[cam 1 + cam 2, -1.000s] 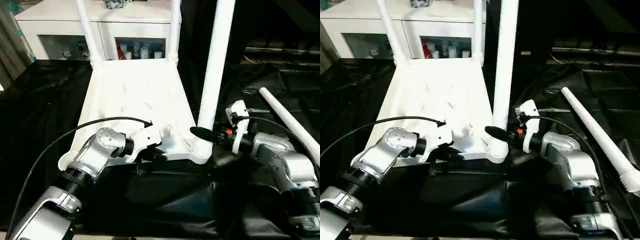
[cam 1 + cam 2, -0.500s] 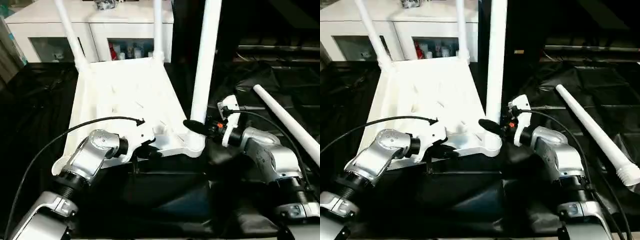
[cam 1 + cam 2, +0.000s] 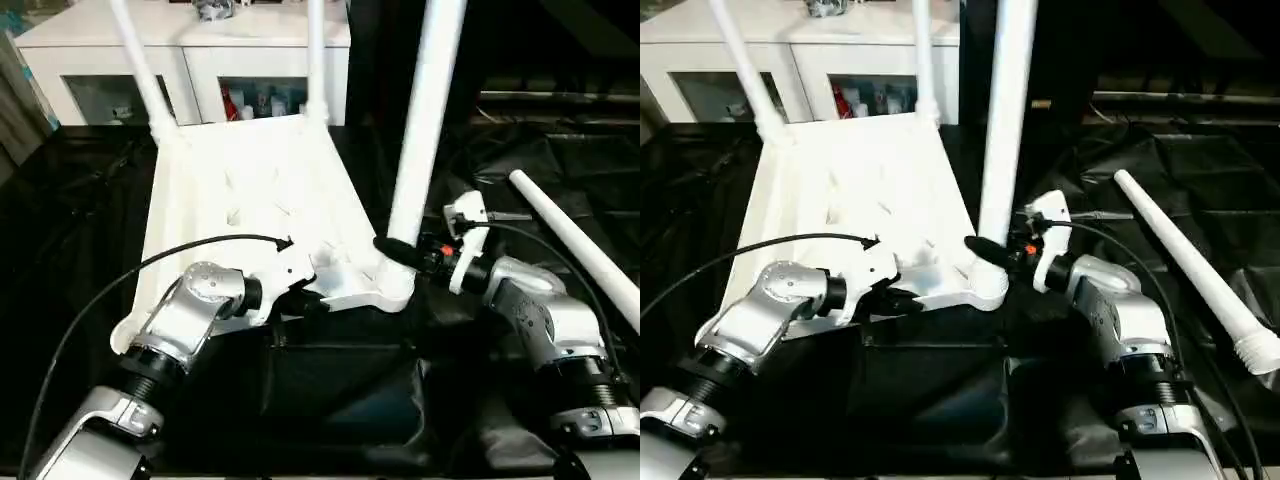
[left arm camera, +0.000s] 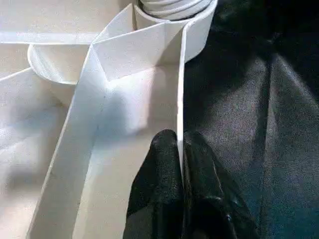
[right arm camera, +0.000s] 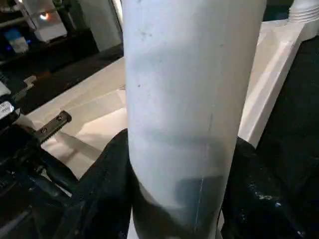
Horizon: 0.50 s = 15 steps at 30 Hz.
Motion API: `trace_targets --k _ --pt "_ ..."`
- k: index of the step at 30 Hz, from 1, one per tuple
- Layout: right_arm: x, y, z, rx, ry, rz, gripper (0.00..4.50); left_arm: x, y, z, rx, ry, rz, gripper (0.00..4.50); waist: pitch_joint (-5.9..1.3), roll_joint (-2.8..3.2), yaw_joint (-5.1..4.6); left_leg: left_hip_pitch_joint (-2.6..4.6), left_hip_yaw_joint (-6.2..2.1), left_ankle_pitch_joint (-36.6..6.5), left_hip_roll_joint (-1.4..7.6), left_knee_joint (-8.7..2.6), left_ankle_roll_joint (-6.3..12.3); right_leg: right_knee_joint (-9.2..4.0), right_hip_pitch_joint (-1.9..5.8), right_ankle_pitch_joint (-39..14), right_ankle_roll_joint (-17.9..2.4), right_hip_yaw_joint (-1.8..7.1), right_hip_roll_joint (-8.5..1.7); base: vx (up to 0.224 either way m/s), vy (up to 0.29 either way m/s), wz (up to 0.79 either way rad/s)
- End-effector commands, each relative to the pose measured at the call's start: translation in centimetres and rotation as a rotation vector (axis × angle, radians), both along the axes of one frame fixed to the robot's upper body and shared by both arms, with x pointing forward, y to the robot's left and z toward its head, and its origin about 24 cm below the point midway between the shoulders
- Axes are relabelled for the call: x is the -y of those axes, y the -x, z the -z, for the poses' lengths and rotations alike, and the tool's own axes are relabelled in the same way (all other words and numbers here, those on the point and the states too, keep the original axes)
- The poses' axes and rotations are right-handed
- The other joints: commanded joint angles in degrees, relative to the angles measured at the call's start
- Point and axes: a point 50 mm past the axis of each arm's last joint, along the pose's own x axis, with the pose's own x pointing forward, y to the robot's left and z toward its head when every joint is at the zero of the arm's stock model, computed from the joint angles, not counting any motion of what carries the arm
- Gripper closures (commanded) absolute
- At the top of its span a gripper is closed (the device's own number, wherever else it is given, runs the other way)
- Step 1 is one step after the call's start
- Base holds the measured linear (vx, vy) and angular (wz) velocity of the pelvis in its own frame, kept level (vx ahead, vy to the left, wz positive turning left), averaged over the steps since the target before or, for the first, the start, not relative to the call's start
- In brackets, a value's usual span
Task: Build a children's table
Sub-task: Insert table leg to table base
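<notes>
The white tabletop (image 3: 250, 200) lies underside up on the black-draped work table. Two legs (image 3: 140, 70) (image 3: 316, 60) stand in its far corner sockets. A third leg (image 3: 425, 120) stands in the near right socket (image 3: 392, 292). My right gripper (image 3: 395, 252) is shut on this leg just above the socket, and its black fingers (image 5: 107, 174) press both sides of the tube (image 5: 189, 99). My left gripper (image 3: 305, 300) is shut on the tabletop's near rim, with the thin white wall (image 4: 180, 89) pinched between its fingertips (image 4: 164, 149). A loose leg (image 3: 1190, 270) lies at the right.
A white cabinet (image 3: 200, 50) with glass-fronted shelves of small items stands behind the work table. Crumpled black cloth (image 3: 340, 400) covers the table up to its front edge. A black cable (image 3: 150, 265) loops from my left forearm over the tabletop's near left part.
The camera has shifted a little. Both grippers keep the same holds, and the tabletop and its standing legs have turned a little on the work table, the far end shifting left.
</notes>
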Motion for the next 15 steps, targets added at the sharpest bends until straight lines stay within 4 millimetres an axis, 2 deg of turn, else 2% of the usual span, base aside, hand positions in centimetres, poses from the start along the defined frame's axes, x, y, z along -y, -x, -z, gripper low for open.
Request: trace_targets --k 1,4,6,7,14,15 --pt "0.4 0.5 1.5 -0.057 -0.012 0.019 2.63 -0.1 -0.2 -0.4 0.032 0.098 -0.056 4.50 -3.76 -1.31 0.64 0.38 -0.26 -14.9 1.41 -4.12 2.18 -4.94 2.99 -21.7 -10.5 1.92 -2.83 0.000 0.000 0.00" --pt "0.8 0.9 2.5 -0.072 -0.046 0.056 2.63 -0.1 -0.2 -0.2 0.036 0.076 -0.050 4.50 -3.80 -0.98 0.65 0.49 -0.30 -15.3 1.46 -4.16 2.16 -4.96 2.94 -21.4 -10.6 1.90 -2.81 0.000 0.000 0.00" --pt "0.9 1.2 3.1 -0.079 -0.063 0.071 2.63 0.0 -0.3 -0.2 0.038 0.075 -0.052 4.50 -3.76 -1.15 0.63 0.46 -0.29 -15.6 1.44 -4.21 2.19 -4.99 2.97 -21.4 -10.6 1.87 -2.79 0.000 0.000 0.00" --pt "0.9 1.4 3.3 -0.082 -0.080 0.084 2.63 0.0 -0.3 -0.2 0.041 0.073 -0.053 4.50 -3.84 -0.98 0.65 0.41 -0.36 -15.4 1.43 -4.21 2.19 -4.90 3.08 -21.2 -10.7 1.85 -2.83 0.000 0.000 0.00" --pt "0.8 2.6 4.9 -0.041 -0.096 0.137 2.63 0.1 -0.8 -0.3 0.064 0.065 -0.066 4.50 -3.59 -0.76 0.58 0.69 -0.40 -18.4 1.42 -4.41 1.87 -5.80 2.58 -26.9 -8.8 1.82 -2.95 0.000 0.000 0.00" --pt "0.7 2.9 5.1 -0.029 -0.077 0.128 2.63 0.1 -0.9 -0.3 0.066 0.064 -0.067 4.50 -3.65 -0.45 0.62 0.69 -0.50 -18.5 1.44 -4.46 1.73 -5.74 2.67 -27.1 -8.7 1.81 -2.98 0.000 0.000 0.00"
